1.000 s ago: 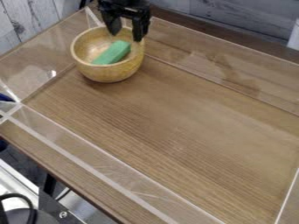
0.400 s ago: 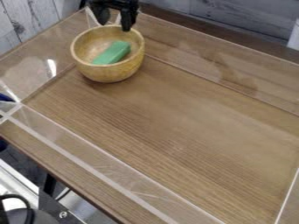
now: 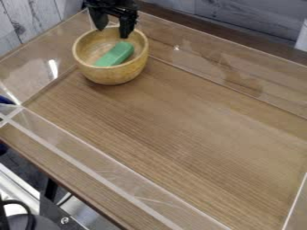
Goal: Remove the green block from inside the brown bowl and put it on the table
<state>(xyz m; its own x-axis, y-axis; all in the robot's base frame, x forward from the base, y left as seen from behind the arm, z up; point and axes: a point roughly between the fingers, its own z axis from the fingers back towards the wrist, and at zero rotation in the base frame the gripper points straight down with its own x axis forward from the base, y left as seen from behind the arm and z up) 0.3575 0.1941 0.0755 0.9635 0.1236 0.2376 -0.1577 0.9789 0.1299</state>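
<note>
One green block [image 3: 117,55] inside one brown bowl [image 3: 110,72], one end effector [image 3: 113,30] released.

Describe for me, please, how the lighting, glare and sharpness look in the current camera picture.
Camera view: soft, pale glare on the table, strongest toward the upper left; shading along the lower outside of the bowl; the green block recognisable but soft-edged; the dark gripper showing little detail, but its two fingers easy to make out.

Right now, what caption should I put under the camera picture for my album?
Black fingers at the bowl's far side, green block inside.
</note>
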